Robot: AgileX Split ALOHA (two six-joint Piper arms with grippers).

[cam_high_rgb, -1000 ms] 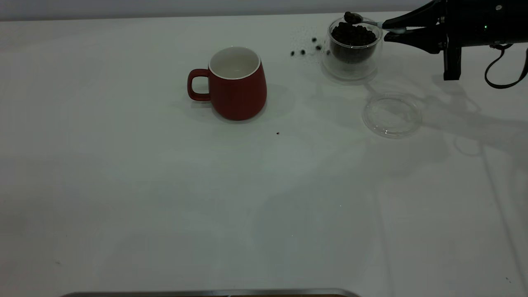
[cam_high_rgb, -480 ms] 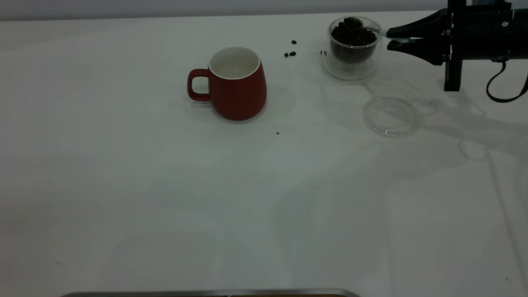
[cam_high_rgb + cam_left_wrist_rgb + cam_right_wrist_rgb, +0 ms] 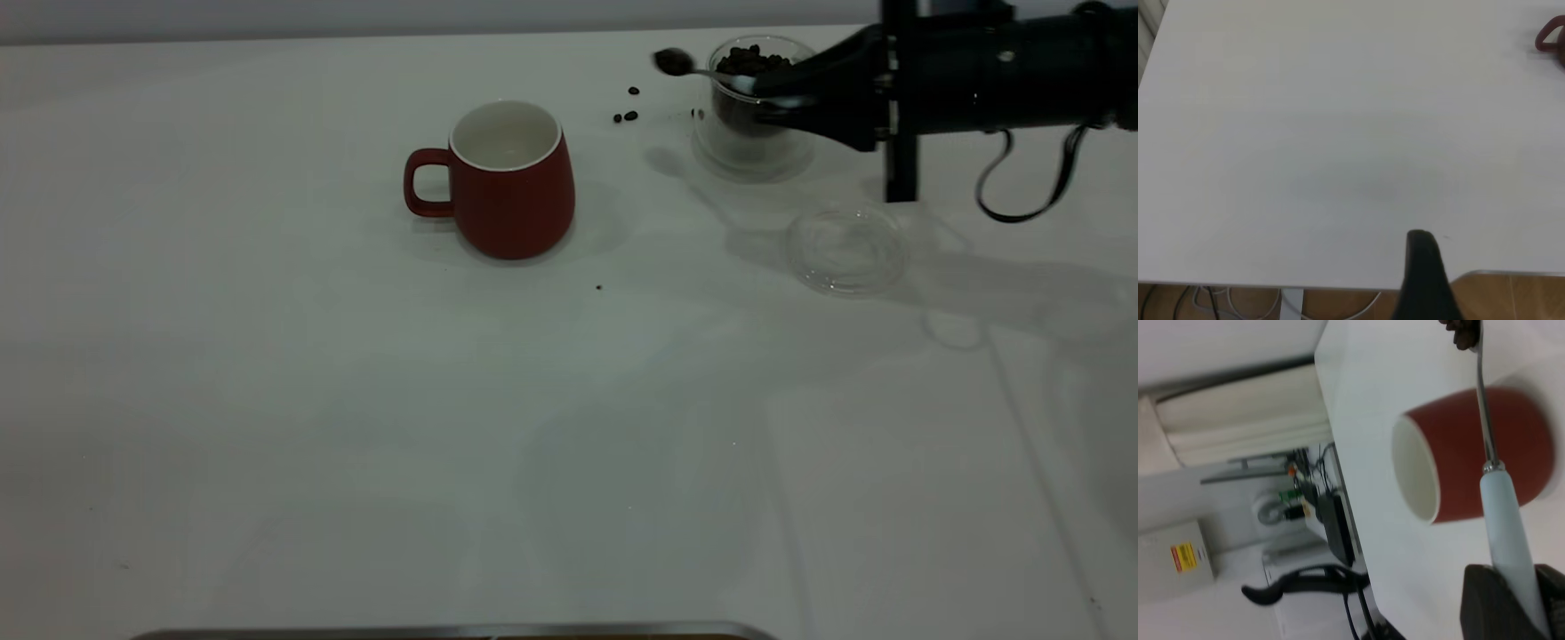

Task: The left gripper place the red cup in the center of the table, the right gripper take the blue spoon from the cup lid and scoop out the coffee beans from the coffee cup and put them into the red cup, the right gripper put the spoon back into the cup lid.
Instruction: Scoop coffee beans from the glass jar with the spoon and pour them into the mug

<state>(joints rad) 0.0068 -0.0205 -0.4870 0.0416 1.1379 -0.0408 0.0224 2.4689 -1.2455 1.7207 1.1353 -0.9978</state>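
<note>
Holding the spoon [image 3: 702,69] with jaws clamped on its handle, right gripper [image 3: 765,89] hangs beside the coffee cup [image 3: 754,107]. Red cup [image 3: 511,178] mid-tabletop [image 3: 356,400]. Left gripper [image 3: 1425,280]: jaws unclear.

right gripper [image 3: 766,92] reaches level from the right, jaws clamped; left gripper [image 3: 1425,280] parked.

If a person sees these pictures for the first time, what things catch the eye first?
The red cup stands out near the table's middle, upright and empty. To its right, the right gripper holds the spoon, loaded with beans, in the air beside the glass coffee cup. A few loose beans lie on the table between the cups.
</note>
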